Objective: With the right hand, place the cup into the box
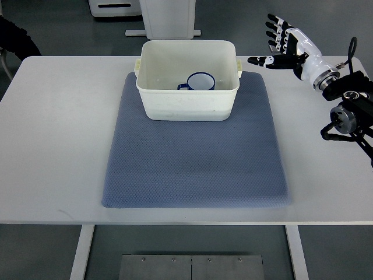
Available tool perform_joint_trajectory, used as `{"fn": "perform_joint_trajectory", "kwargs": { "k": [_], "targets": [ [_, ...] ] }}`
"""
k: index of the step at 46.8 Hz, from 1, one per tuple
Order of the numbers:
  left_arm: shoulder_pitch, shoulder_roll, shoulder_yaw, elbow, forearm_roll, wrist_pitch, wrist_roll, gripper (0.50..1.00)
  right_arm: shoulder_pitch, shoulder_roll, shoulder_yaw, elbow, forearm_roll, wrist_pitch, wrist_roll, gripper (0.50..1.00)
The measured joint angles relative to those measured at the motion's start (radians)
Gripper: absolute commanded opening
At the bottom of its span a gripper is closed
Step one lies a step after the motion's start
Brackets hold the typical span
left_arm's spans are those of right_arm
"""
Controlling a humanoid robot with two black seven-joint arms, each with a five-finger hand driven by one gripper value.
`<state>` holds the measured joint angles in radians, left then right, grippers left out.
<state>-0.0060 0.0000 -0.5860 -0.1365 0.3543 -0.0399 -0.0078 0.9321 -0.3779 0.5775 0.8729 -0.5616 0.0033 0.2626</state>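
A white enamel cup with a blue rim stands upright inside the cream plastic box, toward its front right. The box sits at the far end of a blue-grey mat. My right hand is to the right of the box and apart from it, raised near the table's far right. Its fingers are spread and it holds nothing. Its arm comes in from the right edge. My left arm barely shows.
The white table carries the mat and box. A white machine base stands beyond the table's far edge. A dark part of my left arm shows at the top left corner.
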Motion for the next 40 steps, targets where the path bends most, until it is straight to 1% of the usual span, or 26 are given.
{"fn": "perform_joint_trajectory", "kwargs": {
  "k": [7, 18, 40],
  "targets": [
    [0.000, 0.000, 0.000, 0.000, 0.000, 0.000, 0.000, 1.000, -0.066, -0.031, 0.062, 0.023, 0.001, 0.024, -0.001, 1.000],
    [0.000, 0.000, 0.000, 0.000, 0.000, 0.000, 0.000, 1.000, -0.174, -0.040, 0.155, 0.053, 0.000, 0.023, 0.012, 1.000],
    [0.000, 0.000, 0.000, 0.000, 0.000, 0.000, 0.000, 1.000, -0.270, -0.049, 0.162, 0.038, 0.099, 0.018, 0.012, 1.000]
  ]
}}
